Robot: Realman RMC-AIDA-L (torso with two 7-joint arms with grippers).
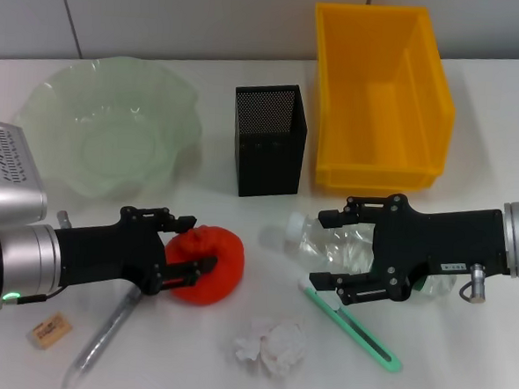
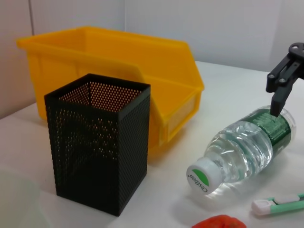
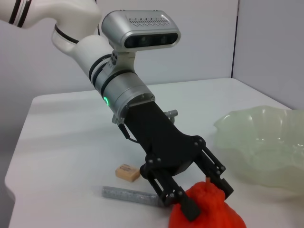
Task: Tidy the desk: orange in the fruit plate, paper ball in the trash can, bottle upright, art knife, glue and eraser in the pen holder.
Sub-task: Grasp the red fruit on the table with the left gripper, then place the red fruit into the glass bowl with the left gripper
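My left gripper (image 1: 195, 243) is closing on the red-orange orange (image 1: 215, 271), which rests on the table; the right wrist view shows its fingers (image 3: 190, 209) pressed into the orange (image 3: 209, 213). The clear bottle (image 1: 314, 237) lies on its side, white cap toward the pen holder. My right gripper (image 1: 327, 250) is open, its jaws above the bottle's body. A green art knife (image 1: 348, 328) lies just in front of the bottle. The paper ball (image 1: 270, 345) is near the front edge. The grey glue stick (image 1: 101, 342) and tan eraser (image 1: 49, 331) lie under my left arm.
The pale green fruit plate (image 1: 105, 132) sits at the back left. The black mesh pen holder (image 1: 269, 142) stands at the back centre, and the yellow bin (image 1: 336, 102) stands beside it on the right.
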